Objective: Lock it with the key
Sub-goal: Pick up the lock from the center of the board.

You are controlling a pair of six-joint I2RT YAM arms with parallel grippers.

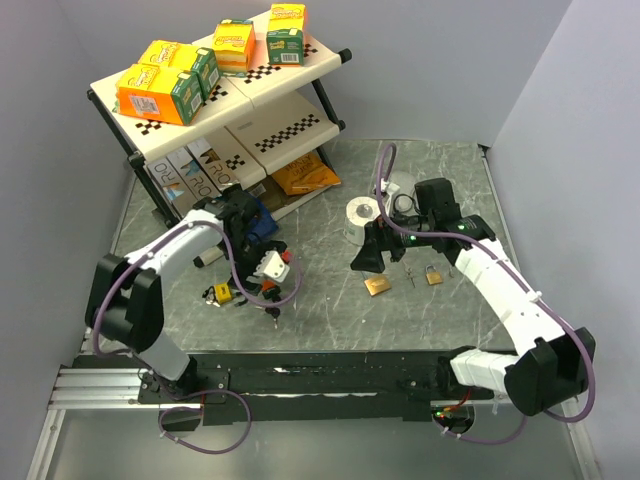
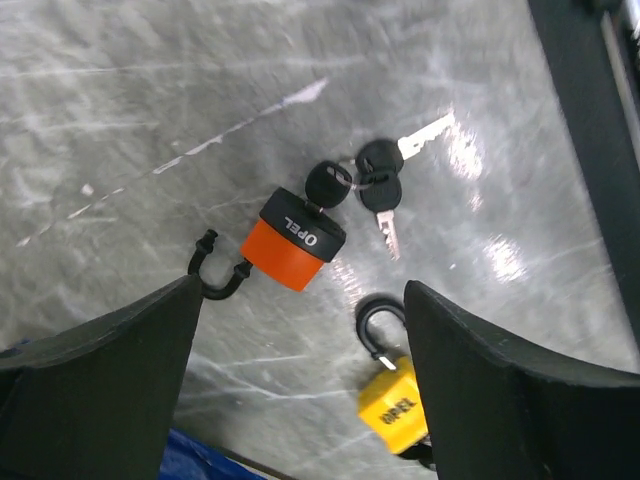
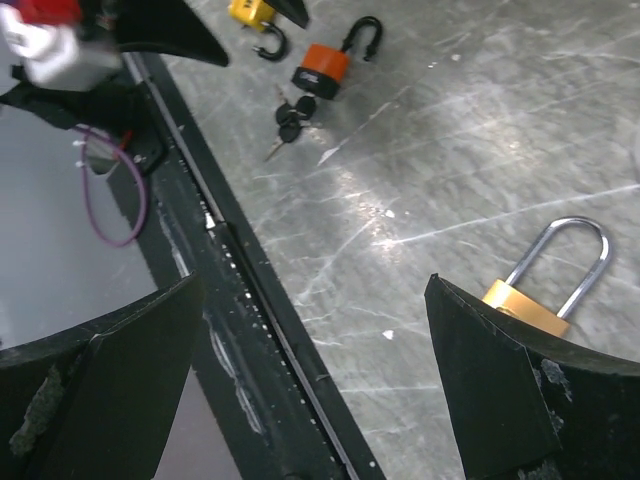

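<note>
An orange padlock [image 2: 293, 245] lies on the grey table with a black-headed key [image 2: 328, 185] in its base and two more keys [image 2: 382, 190] on the same ring. A yellow padlock [image 2: 395, 410] with an open shackle lies closer, by my left gripper's right finger. My left gripper [image 2: 305, 400] is open and empty above them; in the top view it [image 1: 237, 283] hovers over the orange padlock. My right gripper [image 3: 310, 380] is open and empty, beside a brass padlock [image 3: 530, 305]. The top view shows it [image 1: 368, 258] near that padlock [image 1: 377, 286].
A second brass padlock [image 1: 433, 275] lies right of the first. A shelf rack [image 1: 290, 135] with boxes stands at the back left, with a blue object [image 1: 262, 215] and a snack bag [image 1: 305, 178] at its foot. A white disc [image 1: 360, 212] lies mid-table. A black rail [image 1: 330, 375] runs along the near edge.
</note>
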